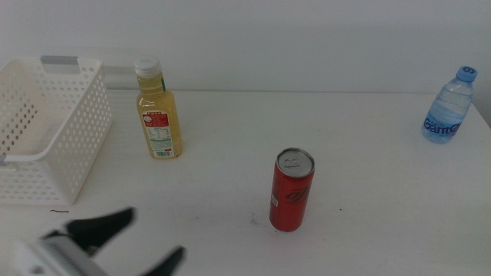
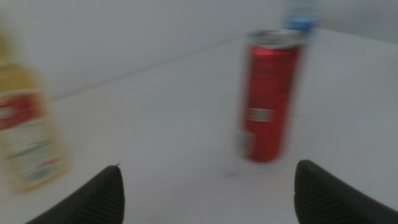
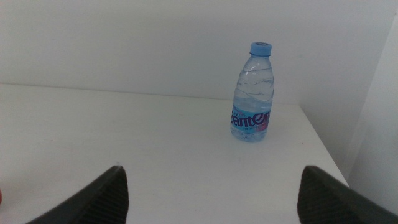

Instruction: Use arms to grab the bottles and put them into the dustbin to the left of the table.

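Note:
A yellow-juice bottle (image 1: 158,111) with a white cap stands upright beside the white perforated dustbin (image 1: 47,130) at the left. A red can (image 1: 291,190) stands in the middle of the table. A small clear water bottle (image 1: 449,107) with a blue cap stands at the far right. My left gripper (image 1: 146,241) is open and empty at the bottom left, near the front edge; its wrist view shows the can (image 2: 267,96) and the juice bottle (image 2: 28,137) ahead, blurred. My right gripper (image 3: 214,190) is open and empty, facing the water bottle (image 3: 252,93); it is out of the middle view.
The white table (image 1: 368,176) ends just right of the water bottle. A white wall runs behind it. A faint dark scuff (image 1: 58,211) lies in front of the dustbin.

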{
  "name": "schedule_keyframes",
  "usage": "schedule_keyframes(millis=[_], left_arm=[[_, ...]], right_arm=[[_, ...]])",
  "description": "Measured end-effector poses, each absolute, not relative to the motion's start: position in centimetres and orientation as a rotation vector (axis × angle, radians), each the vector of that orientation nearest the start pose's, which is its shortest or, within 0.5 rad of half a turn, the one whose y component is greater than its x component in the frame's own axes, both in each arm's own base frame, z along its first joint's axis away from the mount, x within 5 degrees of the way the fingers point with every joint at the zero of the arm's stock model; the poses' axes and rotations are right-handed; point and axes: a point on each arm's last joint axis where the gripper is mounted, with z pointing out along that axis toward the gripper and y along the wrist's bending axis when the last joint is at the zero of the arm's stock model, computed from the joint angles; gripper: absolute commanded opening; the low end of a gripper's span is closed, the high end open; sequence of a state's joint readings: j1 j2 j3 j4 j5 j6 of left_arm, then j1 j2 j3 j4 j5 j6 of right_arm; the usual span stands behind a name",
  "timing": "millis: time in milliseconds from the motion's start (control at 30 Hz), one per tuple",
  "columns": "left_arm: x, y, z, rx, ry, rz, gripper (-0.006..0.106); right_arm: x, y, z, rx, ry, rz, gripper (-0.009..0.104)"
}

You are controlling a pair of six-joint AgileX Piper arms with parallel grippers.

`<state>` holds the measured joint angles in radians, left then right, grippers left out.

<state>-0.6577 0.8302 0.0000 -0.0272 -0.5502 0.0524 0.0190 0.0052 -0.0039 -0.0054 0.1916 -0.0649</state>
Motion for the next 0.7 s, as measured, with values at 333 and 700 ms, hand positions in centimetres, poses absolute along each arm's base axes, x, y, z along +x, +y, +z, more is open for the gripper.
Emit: schedule_keyframes(millis=[333, 700], left_arm=[[11.2, -11.2, 17.1, 0.650, 1.585, -0.552, 0.094], [11.3, -11.3, 17.5, 0.621, 1.529, -0.560, 0.094]], right_arm=[[5.6, 0.1, 19.7, -0.070, 1.675, -0.035, 0.091], [5.6, 0.1, 19.7, -0.074, 1.675, -0.040, 0.091]])
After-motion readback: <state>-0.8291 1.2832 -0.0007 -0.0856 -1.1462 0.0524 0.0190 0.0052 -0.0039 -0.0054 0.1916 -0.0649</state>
